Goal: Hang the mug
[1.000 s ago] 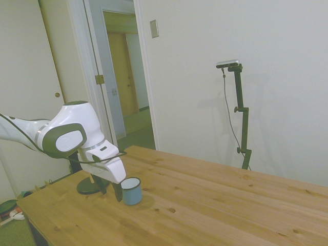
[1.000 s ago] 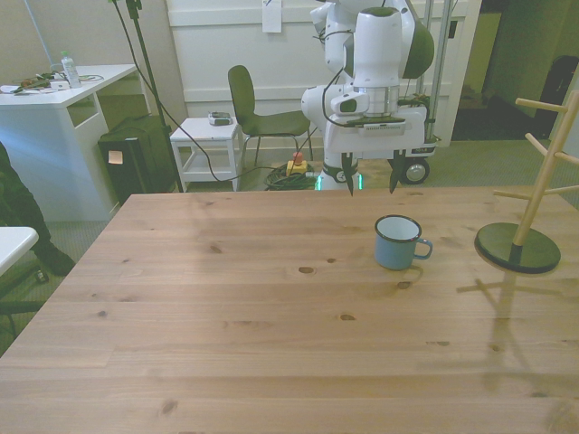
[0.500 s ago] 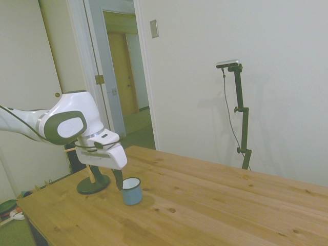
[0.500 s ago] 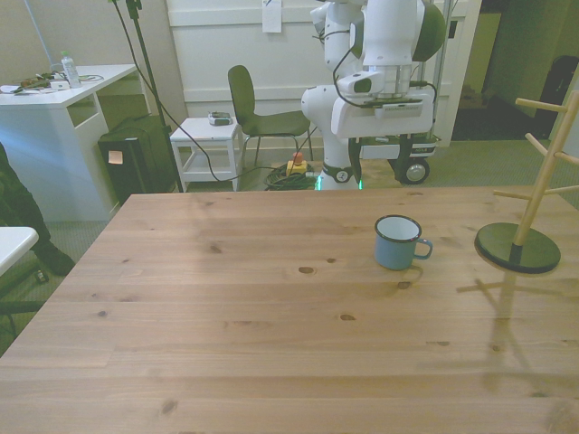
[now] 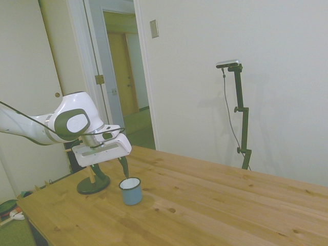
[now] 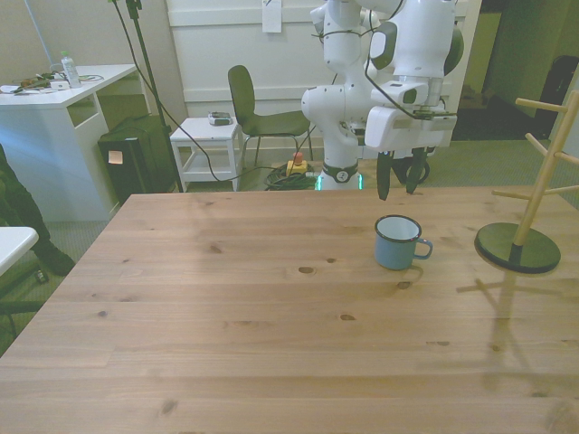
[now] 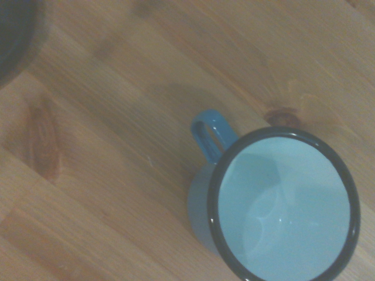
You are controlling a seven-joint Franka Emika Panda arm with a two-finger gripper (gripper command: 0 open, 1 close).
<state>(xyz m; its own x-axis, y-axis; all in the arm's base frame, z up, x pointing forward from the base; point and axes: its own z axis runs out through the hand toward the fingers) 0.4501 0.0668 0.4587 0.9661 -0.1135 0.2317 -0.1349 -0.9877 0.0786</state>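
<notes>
The light-blue mug (image 6: 395,243) stands upright on the wooden table (image 6: 253,316), its loop handle turned to the front view's right, toward the rack. In the side view the mug (image 5: 131,191) sits just to the right of the rack's dark base (image 5: 93,185). My gripper (image 6: 398,190) hangs open above the mug and slightly behind it, holding nothing. Seen from the side, the gripper (image 5: 123,171) is a little above the mug's rim. The wrist view looks straight down into the mug (image 7: 282,206), white inside with a dark rim.
A wooden mug rack (image 6: 534,194) with bare pegs rises from a dark round base (image 6: 517,250) at the front view's right. Behind the table stand a chair (image 6: 258,113), a small white cart (image 6: 209,149) and a desk (image 6: 54,99). A person's sleeve (image 6: 14,203) shows at the left edge.
The gripper has swung toward the front view's right and turned, from beside the mug to above it. The mug has not moved.
</notes>
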